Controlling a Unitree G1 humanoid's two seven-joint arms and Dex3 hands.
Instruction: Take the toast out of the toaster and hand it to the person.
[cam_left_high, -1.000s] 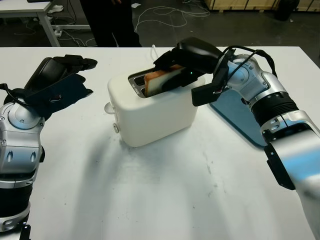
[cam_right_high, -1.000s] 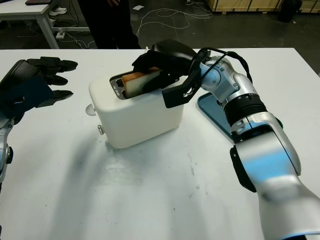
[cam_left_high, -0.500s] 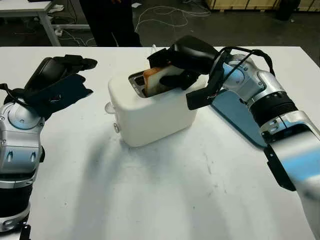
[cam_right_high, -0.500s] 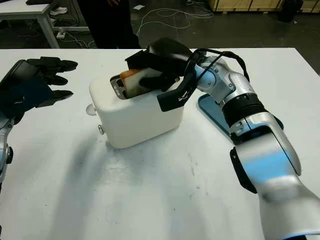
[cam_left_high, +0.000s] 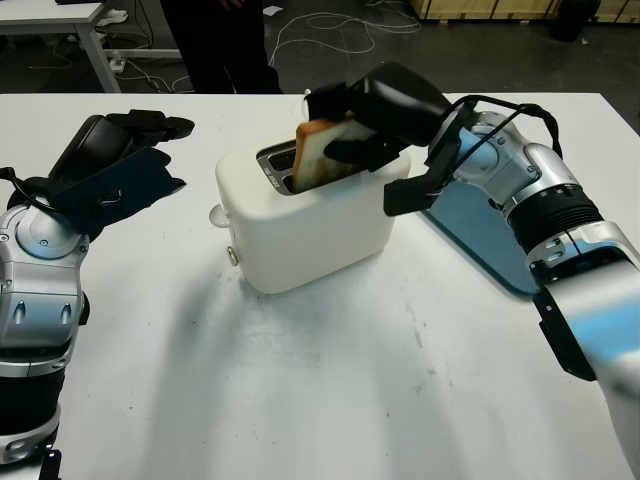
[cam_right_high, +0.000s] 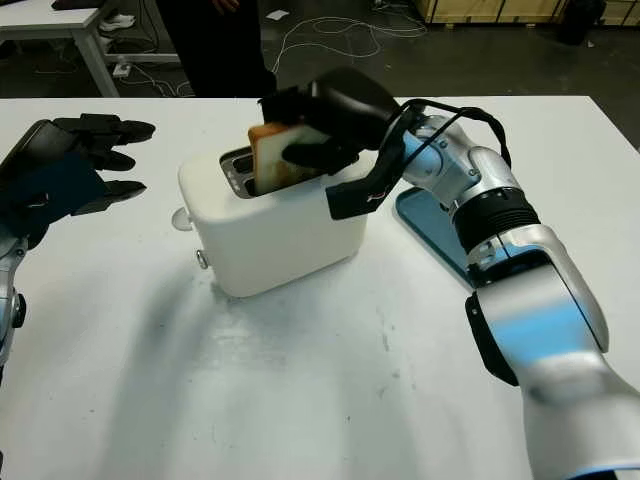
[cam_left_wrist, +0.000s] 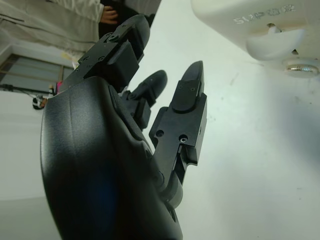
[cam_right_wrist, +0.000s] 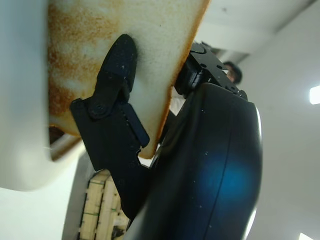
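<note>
A white toaster (cam_left_high: 305, 222) stands in the middle of the table. A slice of toast (cam_left_high: 312, 157) sticks up about halfway out of its slot, tilted. My right hand (cam_left_high: 345, 128) is shut on the toast from above, one finger (cam_right_wrist: 116, 80) pressed on its browned face (cam_right_wrist: 75, 50) and the others behind it. My left hand (cam_left_high: 128, 160) hovers open at the table's left side, apart from the toaster; the toaster's lever knob (cam_left_wrist: 272, 42) is close to it. A person in a light jacket and dark trousers (cam_left_high: 215, 45) stands beyond the far edge.
A blue tray (cam_left_high: 480, 235) lies flat to the right of the toaster, under my right forearm. Cables run over the floor behind the table. White tabletop (cam_left_high: 330, 380) stretches in front of the toaster.
My right hand has lifted the toast higher out of the slot and tipped it more upright. The left hand has stayed where it was.
</note>
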